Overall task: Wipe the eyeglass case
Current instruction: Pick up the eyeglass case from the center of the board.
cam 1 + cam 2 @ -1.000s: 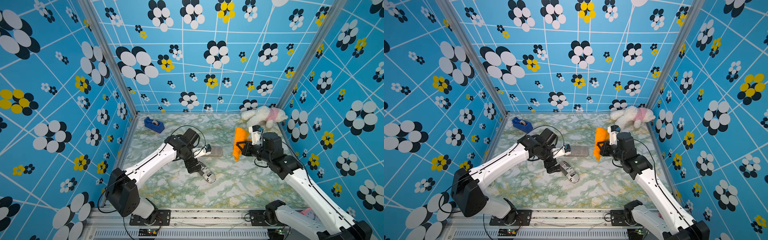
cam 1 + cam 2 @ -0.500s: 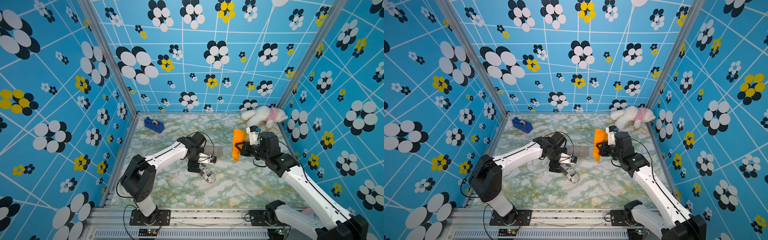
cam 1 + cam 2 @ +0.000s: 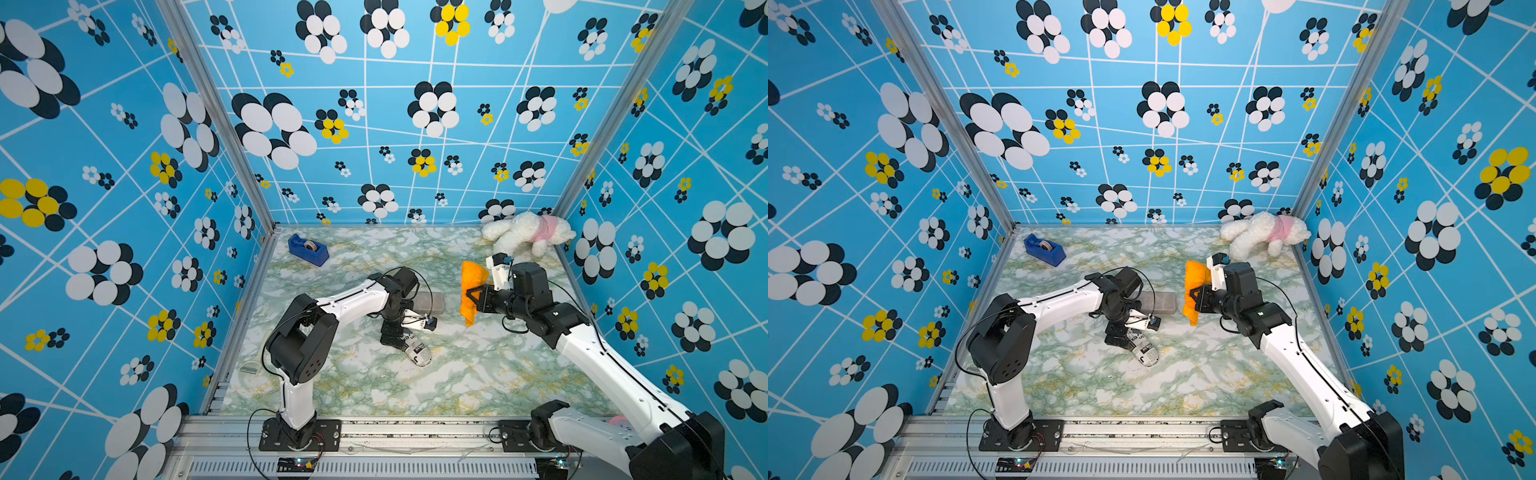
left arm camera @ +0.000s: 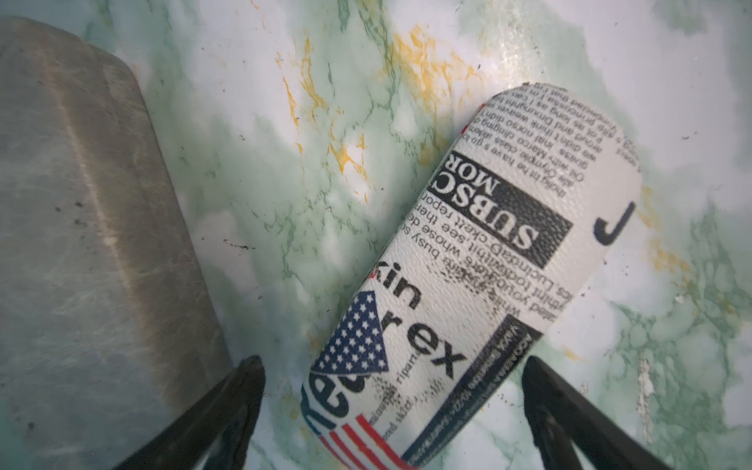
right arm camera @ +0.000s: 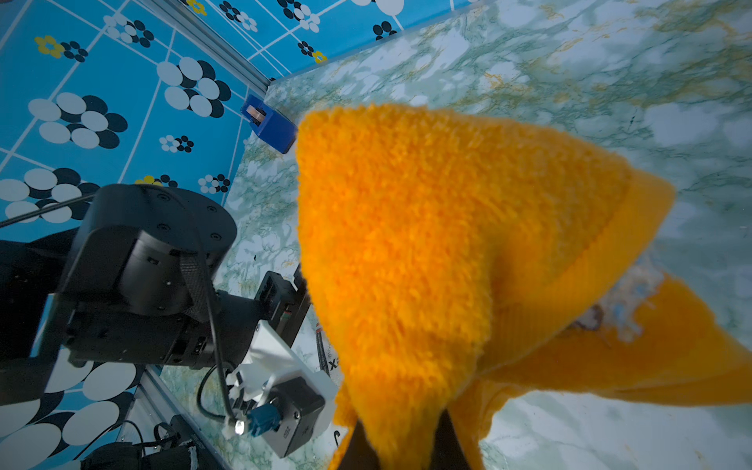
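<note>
We see the marble table (image 3: 478,374), above which our right gripper (image 3: 473,296) is clamped tight on the orange cloth (image 3: 471,274). The newsprint eyeglass case (image 3: 419,352) lies mid-table near a grey case (image 3: 431,302); our left gripper (image 4: 390,362) straddles its end, jaws spread wide, gripping nothing

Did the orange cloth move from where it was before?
Yes. The orange cloth, pinched in the right gripper, has slid a little closer to the grey block.
</note>
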Controlling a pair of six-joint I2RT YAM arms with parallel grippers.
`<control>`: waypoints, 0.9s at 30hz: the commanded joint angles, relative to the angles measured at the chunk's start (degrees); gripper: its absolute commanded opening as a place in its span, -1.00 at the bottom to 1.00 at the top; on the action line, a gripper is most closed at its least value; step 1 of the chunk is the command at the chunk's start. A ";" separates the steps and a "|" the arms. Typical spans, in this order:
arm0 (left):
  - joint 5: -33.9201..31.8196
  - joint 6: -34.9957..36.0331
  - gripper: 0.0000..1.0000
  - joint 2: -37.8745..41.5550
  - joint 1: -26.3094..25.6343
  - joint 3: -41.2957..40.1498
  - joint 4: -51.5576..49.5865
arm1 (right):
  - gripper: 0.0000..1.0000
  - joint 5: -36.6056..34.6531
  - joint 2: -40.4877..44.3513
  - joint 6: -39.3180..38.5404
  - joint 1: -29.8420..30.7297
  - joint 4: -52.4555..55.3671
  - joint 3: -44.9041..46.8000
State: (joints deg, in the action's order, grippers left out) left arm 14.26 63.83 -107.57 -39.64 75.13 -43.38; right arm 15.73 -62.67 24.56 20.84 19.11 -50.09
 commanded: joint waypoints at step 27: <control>4.50 -11.83 0.80 2.96 -2.10 -8.77 3.45 | -1.00 -2.66 5.21 -2.85 -0.71 2.85 2.42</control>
State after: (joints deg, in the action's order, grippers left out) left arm 15.86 55.00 -106.48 -40.91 67.55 -39.35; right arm 13.76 -58.33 21.82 20.43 21.10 -47.83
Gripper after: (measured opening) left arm 0.897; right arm 0.096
